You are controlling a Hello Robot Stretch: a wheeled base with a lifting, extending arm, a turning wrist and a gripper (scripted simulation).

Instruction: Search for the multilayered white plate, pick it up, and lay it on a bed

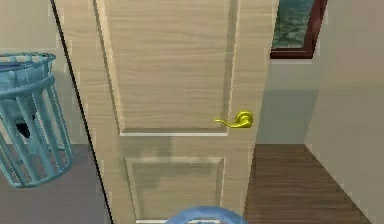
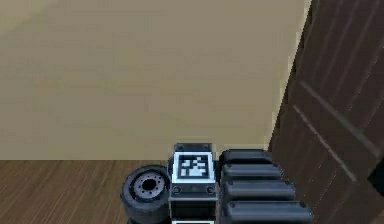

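Beige walls rise over a brown plank floor (image 1: 300, 185). At the forward view's left stands a blue wire basket (image 1: 28, 115). A pale wooden door (image 1: 170, 100) with a brass handle (image 1: 235, 121) blocks the middle. At its foot is a pale blue rounded rim (image 1: 203, 214); I cannot tell whether it is the plate. A dark-framed picture (image 1: 298, 28) hangs to the right. In the arm side view the gripper (image 2: 147, 193) sits low beside a black-and-white marker (image 2: 193, 166). Neither its jaws' state nor any load can be told. A dark door (image 2: 335, 100) stands at the right.
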